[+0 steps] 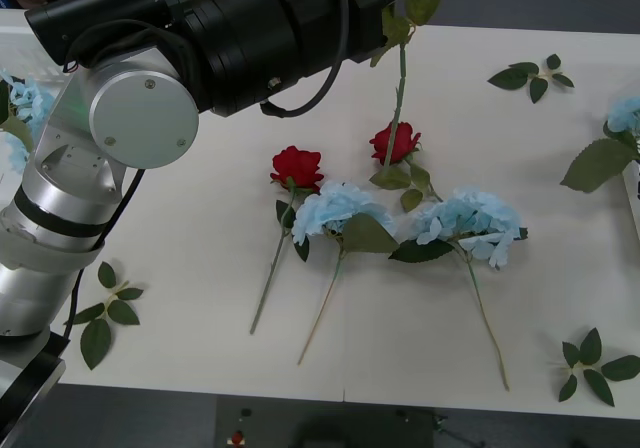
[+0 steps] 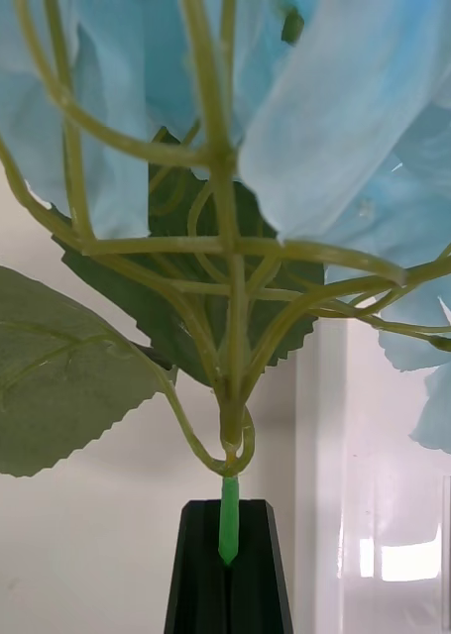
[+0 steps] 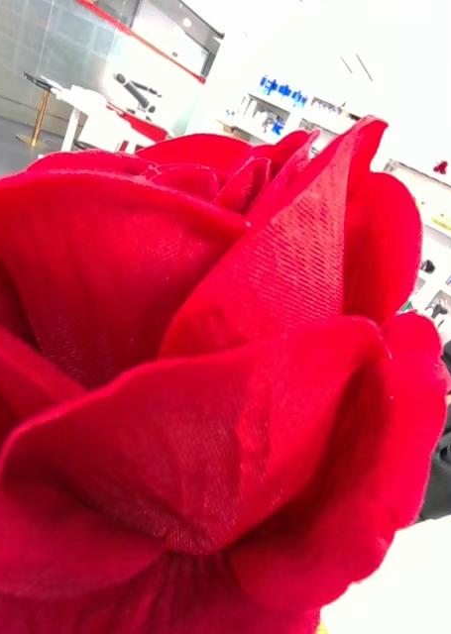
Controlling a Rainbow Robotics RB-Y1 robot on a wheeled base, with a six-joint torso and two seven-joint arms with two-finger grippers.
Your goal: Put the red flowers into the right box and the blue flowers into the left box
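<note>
My right end effector point(image 2: 227, 565) pinches a blue flower point(image 2: 314, 129) stem, its long axis pointing straight away; left end effector's state: cannot tell, rose point(image 3: 205, 396) close against it.

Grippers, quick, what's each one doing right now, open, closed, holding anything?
Right gripper: closed on the stem of a blue flower.
Left gripper: fingers cannot be told; a red rose sits right before its wrist camera.
</note>
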